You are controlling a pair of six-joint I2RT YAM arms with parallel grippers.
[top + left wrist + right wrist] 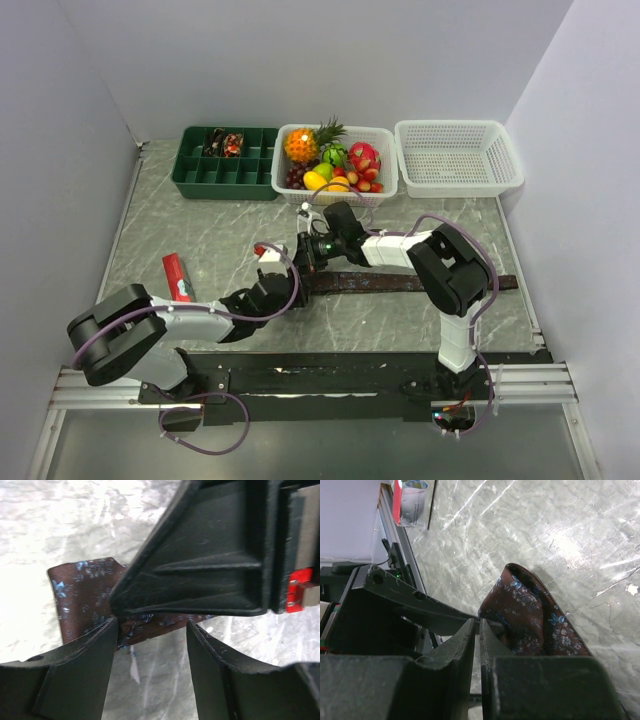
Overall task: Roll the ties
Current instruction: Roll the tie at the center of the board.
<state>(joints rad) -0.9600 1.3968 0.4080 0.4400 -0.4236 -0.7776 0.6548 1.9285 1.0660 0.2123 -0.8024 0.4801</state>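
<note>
From above, the tie (420, 283) lies flat across the marble table (200, 235), and the left gripper (288, 285) and right gripper (305, 253) meet at its left end

Left wrist: its fingers (95, 652) stand apart, astride the turned-over tip

Right wrist: jaws pinched together on that fold; released before the left closes, it could spring flat, and fingers this close may collide

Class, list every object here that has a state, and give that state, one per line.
Tie: mostly flat, unrolled, one end folded up.
Left hand: open beside that end.
Right hand: shut on the tie.
Green tray: some compartments filled.
Fruit basket: full.
White basket: empty.
</note>
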